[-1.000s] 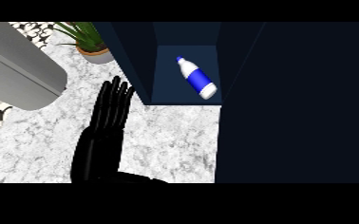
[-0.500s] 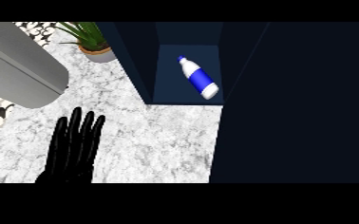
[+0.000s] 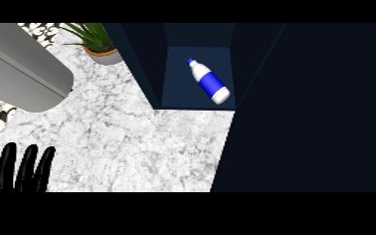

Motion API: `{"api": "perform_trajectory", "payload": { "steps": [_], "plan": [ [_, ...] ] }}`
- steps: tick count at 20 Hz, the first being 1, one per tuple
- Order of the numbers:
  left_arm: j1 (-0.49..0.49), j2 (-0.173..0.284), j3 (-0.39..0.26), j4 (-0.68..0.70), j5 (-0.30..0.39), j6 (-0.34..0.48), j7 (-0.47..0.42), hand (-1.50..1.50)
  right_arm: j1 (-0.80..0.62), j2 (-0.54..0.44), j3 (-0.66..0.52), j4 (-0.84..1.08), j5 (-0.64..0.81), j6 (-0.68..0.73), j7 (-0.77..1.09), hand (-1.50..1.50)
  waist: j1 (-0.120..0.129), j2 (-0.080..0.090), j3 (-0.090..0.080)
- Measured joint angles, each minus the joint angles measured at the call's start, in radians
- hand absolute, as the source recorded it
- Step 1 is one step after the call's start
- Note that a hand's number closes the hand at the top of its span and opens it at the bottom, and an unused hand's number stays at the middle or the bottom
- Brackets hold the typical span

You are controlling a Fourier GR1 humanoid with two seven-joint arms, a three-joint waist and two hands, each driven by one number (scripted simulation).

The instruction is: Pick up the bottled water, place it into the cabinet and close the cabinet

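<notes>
Lying on its side inside the open cabinet [image 3: 198, 87], the bottle [image 3: 208, 81] shows white with a blue band round its middle, its blue cap toward 11 o'clock and its base toward 5 o'clock. It rests on the cabinet's dark blue floor, apart from both side walls, and nothing touches it. The cabinet's back and upper part run into shadow at 12 o'clock, so how deep it goes cannot be made out. A large dark panel [image 3: 308, 109] fills the view from 1 to 5 o'clock; it stands just beside the opening, but whether it is the cabinet's door or another face is hard to tell, since no handle or hinge shows. The marbled desk [image 3: 132, 139] spreads from the centre toward 7 o'clock. At 7 to 8 o'clock only the black fingertips of the left hand [image 3: 26, 167] rise from the lower edge, straight and held side by side, with nothing in them; the palm and forearm are cut off. The right hand does not show. A potted plant [image 3: 99, 42] stands at 11 o'clock, its leaves partly cut by the upper edge. A grey rounded object [image 3: 29, 77] at 9 to 10 o'clock runs off the left edge, and what it is cannot be told.
</notes>
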Motion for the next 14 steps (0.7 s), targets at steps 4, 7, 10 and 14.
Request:
{"api": "perform_trajectory", "payload": {
  "steps": [4, 7, 10, 14],
  "plan": [
    [0.074, 0.031, 0.063, -0.025, 0.069, -0.07, -0.028, -1.5, -0.042, 0.01, 0.006, -0.031, 0.041, 0.002, 0.062, 1.5, 0.01, -0.005, -0.003],
    [0.111, 0.053, 0.113, -0.022, 0.101, -0.118, -0.042, -1.5, -0.078, 0.029, 0.006, -0.04, 0.048, 0.006, 0.108, 1.5, 0.018, -0.006, -0.004],
    [0.149, 0.069, 0.153, -0.021, 0.131, -0.16, -0.055, -1.5, -0.111, 0.064, 0.004, -0.036, 0.041, 0.001, 0.149, 1.5, 0.028, -0.008, -0.005],
    [0.19, 0.087, 0.204, -0.01, 0.166, -0.224, -0.082, -1.5, -0.194, 0.138, -0.006, 0.01, 0.001, -0.008, 0.209, 1.5, 0.041, -0.007, -0.006]
  ]
}}
